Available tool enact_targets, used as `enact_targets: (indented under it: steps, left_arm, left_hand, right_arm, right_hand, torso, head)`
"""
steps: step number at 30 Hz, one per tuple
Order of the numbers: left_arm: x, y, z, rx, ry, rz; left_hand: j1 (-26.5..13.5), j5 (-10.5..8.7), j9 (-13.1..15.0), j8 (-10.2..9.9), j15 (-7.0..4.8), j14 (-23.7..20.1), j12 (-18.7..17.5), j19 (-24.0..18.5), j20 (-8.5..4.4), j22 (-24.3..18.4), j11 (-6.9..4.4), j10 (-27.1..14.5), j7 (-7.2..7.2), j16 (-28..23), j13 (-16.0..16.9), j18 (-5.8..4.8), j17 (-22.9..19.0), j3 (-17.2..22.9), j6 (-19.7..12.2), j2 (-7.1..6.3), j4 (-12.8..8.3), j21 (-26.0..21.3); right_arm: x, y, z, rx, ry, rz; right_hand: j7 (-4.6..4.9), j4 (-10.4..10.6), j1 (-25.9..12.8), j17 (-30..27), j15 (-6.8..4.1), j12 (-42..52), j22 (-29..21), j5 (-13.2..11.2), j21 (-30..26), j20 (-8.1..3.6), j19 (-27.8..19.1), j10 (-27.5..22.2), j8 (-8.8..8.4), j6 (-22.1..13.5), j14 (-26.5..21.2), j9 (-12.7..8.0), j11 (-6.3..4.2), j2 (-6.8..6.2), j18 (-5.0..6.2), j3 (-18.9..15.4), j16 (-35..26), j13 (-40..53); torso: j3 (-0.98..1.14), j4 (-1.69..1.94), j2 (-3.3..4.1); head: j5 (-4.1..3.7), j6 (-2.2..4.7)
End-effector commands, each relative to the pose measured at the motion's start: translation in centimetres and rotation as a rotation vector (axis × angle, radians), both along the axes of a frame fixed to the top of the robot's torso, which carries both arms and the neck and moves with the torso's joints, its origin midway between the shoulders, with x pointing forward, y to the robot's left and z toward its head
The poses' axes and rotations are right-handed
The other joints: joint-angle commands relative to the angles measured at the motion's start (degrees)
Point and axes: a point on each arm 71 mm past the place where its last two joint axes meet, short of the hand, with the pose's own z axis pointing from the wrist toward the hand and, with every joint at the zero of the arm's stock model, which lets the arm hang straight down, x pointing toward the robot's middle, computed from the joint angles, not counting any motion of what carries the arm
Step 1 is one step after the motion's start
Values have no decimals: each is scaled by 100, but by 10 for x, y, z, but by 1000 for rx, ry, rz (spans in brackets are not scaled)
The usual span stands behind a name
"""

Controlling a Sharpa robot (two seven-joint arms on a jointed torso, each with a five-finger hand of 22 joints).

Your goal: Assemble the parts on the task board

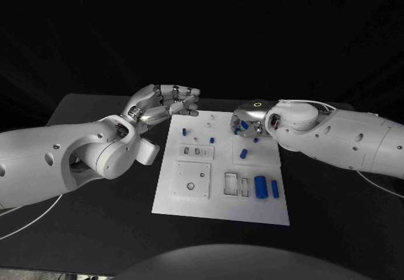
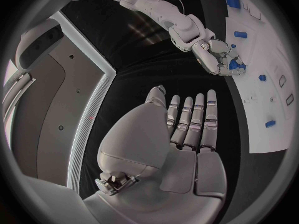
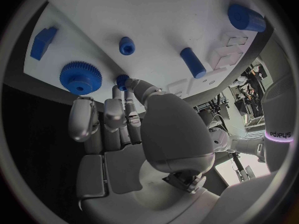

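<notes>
The white task board (image 1: 220,201) lies mid-table. My right hand (image 1: 253,119) reaches down over its far right corner. In the right wrist view its thumb and a fingertip close on a small blue part (image 3: 122,79) standing at the board. A blue gear (image 3: 81,77) lies right beside it, with a blue block (image 3: 44,41), a short peg (image 3: 126,45) and a longer peg (image 3: 193,62) farther out. My left hand (image 1: 164,105) hovers above the board's far left corner with its fingers (image 2: 193,119) stretched out and nothing in them.
Two blue cylinders (image 1: 261,186) (image 1: 274,186) lie side by side near the board's right edge. A blue peg (image 1: 244,154) and small blue pieces (image 1: 212,140) sit mid-board. White inset plates (image 1: 192,179) with slots occupy the near left part.
</notes>
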Motion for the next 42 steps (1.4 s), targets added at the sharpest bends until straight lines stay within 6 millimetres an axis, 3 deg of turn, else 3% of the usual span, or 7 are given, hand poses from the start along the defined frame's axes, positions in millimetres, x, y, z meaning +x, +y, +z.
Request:
enact_targets:
  steps: [1, 19, 28, 42]
  left_arm:
    - [-1, -2, 0, -9, 4, -21]
    - [-1, 3, 0, -6, 6, -7]
    - [-1, 4, 1, -5, 4, -3]
    - [-2, 5, 1, -6, 2, 4]
  left_hand:
    - [45, 38, -8, 22, 36, 1, 34, 20, 10, -9, -4, 45, 42, 38, -10, -4, -6, 4, 11, 16, 4, -25]
    - [50, 41, -8, 36, 45, 19, 48, 26, 10, -8, 3, 58, 44, 59, -11, -11, -8, 9, 15, 40, 6, -23]
    - [51, 40, -9, 39, 46, 21, 50, 28, 10, -8, 3, 60, 44, 62, -12, -12, -9, 8, 15, 42, 6, -22]
    - [50, 39, -9, 43, 47, 25, 54, 30, 10, -8, 4, 64, 45, 67, -12, -13, -9, 6, 17, 43, 6, -21]
  right_arm:
    - [-1, 0, -2, -2, -9, 6]
    - [2, 5, 17, 52, -71, 20]
    - [12, 25, 31, 85, -77, 29]
    - [37, 50, 40, 92, -82, 0]
  right_hand:
    - [12, -59, 104, -81, 3, 55, 147, 6, -24, -6, -2, 324, 44, 93, -12, 19, -203, 12, -5, 5, -60, 13]
    - [30, -76, 108, -336, 1, -33, 125, 68, -94, -9, -48, 525, 33, 202, -81, 9, -191, -34, 14, -23, -237, -54]
    - [42, -88, 129, -409, 1, -127, 121, 44, -126, -14, -56, 550, -36, 168, -86, -38, -181, -56, 18, -10, -314, -108]
    - [51, -97, 157, -501, 9, -215, 93, 11, -184, -13, -98, 543, -103, 130, -118, -87, -168, -60, 29, 9, -392, -151]
  torso:
    - [0, 0, 0]
    - [-2, 3, 3]
    - [-9, 20, 6]
    - [-5, 3, 2]
  head:
    - [4, -5]
    - [96, -66]
    - [98, -76]
    - [136, -65]
